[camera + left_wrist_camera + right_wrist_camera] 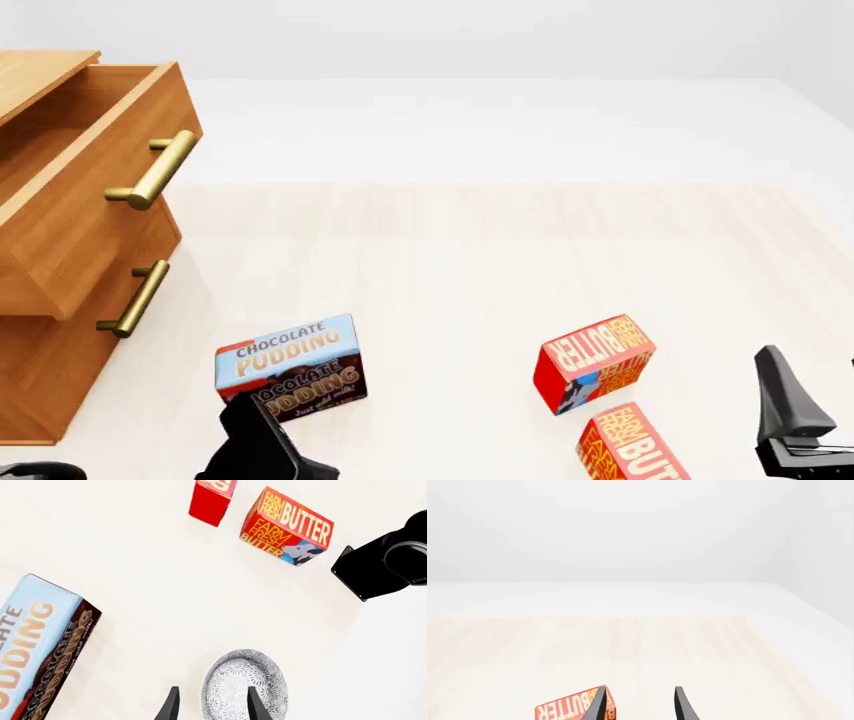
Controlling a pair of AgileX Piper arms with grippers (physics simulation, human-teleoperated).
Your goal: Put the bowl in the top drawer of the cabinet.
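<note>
Both pincers apart: left pincer (212, 706) astride bowl (245, 682) rim; right pincer (639, 702) level, nr butter box (570, 709).

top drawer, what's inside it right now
The top drawer stands pulled open; only bare wood shows inside. Its front hides the floor. The bowl sits under the left gripper.

Pale table (441, 260) carries cabinet (60, 300), pudding box (291, 368), two butter boxes (595, 362), bowl (245, 684).

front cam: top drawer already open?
Yes. In the front view the top drawer juts out from the cabinet, its inside showing behind the drawer front.
</note>
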